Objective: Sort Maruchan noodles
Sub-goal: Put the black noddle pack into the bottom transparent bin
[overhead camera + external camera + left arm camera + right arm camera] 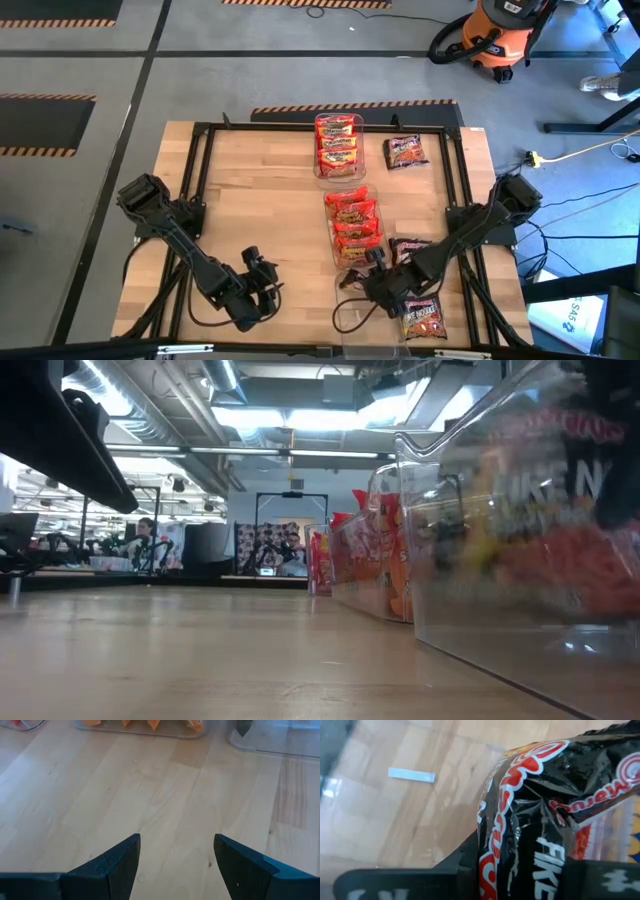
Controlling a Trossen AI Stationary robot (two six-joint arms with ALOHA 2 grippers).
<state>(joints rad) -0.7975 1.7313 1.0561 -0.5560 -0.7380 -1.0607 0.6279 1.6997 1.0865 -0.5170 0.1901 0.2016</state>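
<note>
My right gripper [404,300] is shut on a black-and-red Maruchan noodle packet [545,805] at the near clear bin [450,590]. The low view shows the packet [560,550] through the bin's wall. The far bin [322,172] holds red-yellow packets [338,143]. The middle bin [328,205] holds orange-red packets [354,225]. Three more dark packets lie flat on the table, one at the far right [406,151], one [410,247] beside the middle bin, one at the near right. My left gripper [175,865] stands open over bare wood at the near left. My right gripper pinches the dark packet between its two fingers [605,880]; the crinkled wrapper [520,855] bulges out between them. The fingers slant down from above. The packet hangs below them; whether its lower end rests on the bin's floor I cannot tell.
A black frame [200,180] runs around the tabletop. Bare wood [260,200] lies left of the row of bins. An orange shop vacuum [495,35] stands on the floor beyond the table.
</note>
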